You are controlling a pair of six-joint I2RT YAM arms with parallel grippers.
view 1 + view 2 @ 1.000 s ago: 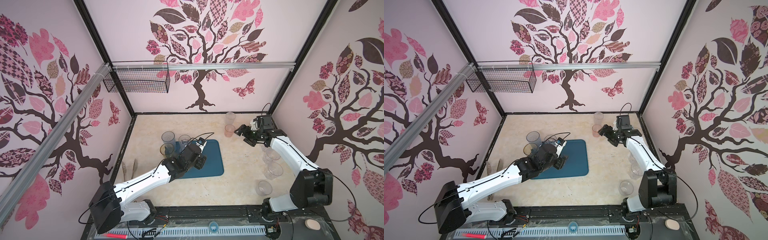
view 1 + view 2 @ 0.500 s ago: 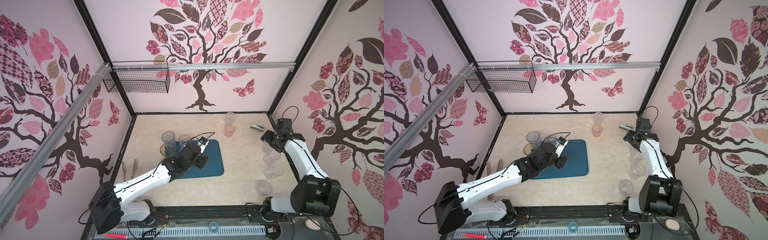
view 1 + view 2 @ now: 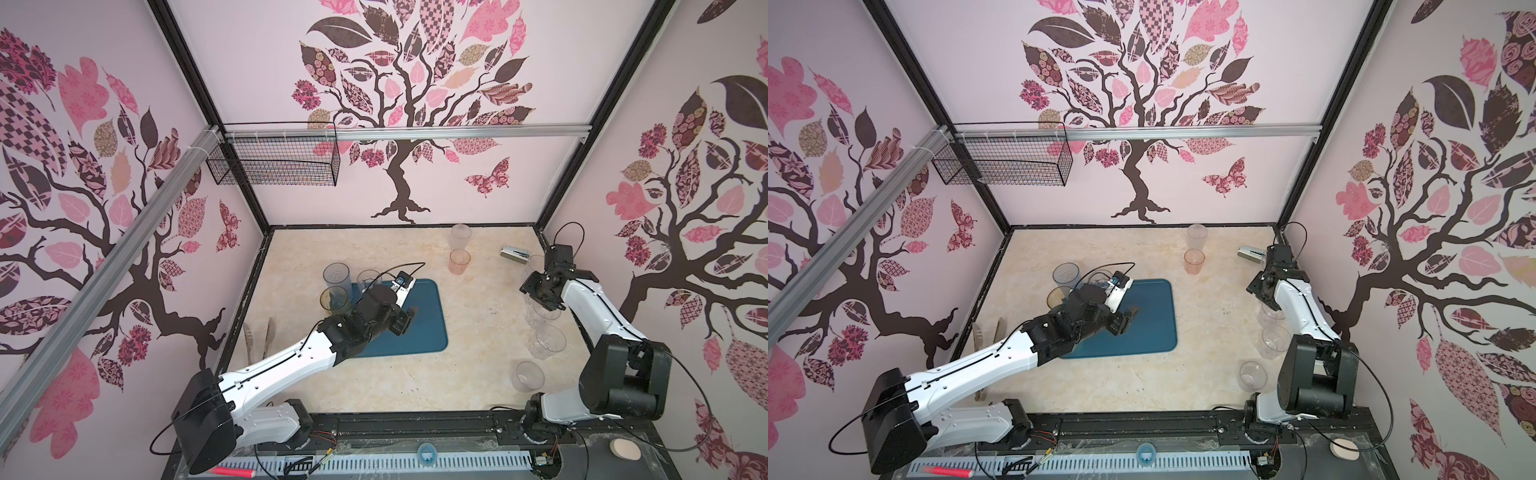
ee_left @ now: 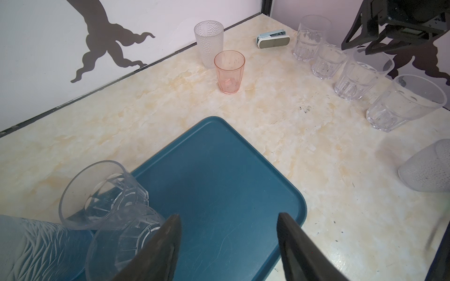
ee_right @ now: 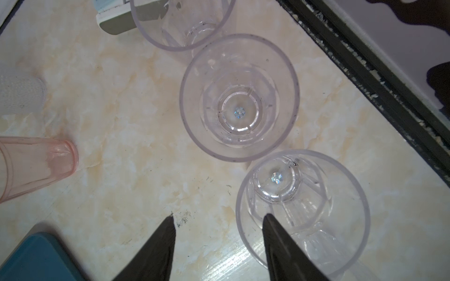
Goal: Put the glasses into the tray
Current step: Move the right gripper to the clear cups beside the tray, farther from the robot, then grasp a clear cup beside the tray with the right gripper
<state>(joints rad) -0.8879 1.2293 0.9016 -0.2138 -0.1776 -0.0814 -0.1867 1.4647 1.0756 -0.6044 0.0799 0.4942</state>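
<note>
Most of the glasses stand off the tray (image 3: 419, 328), a flat dark teal plastic slab with rounded corners and a low rim. Crowding its far left corner are two clear ribbed tumblers (image 4: 102, 192), a tall blue-grey tumbler (image 3: 336, 276) with a wavy texture and a yellowish tumbler (image 3: 333, 299); can't tell which of them actually sit on the rim. Beyond the tray's far right corner stand a pink tumbler (image 4: 229, 70) and a dimpled frosted tumbler (image 4: 209, 41), just beside each other. Well off to the tray's right, a row of clear faceted glasses (image 4: 358, 75) runs along the wall, packed close, with a small silver stapler-like thing (image 4: 272, 41) lying at its far end. The left gripper (image 4: 229, 219) hangs over the tray, jaws spread above bare plastic, and its arm covers the tray's left side in both top views. The right gripper (image 5: 219, 216) is over that row, jaws apart, one finger (image 5: 280, 243) over the mouth of the nearest glass, the other outside its rim. Wooden tongs (image 3: 257, 340) lie left of the tray on the marble-look table (image 3: 478, 353).
</note>
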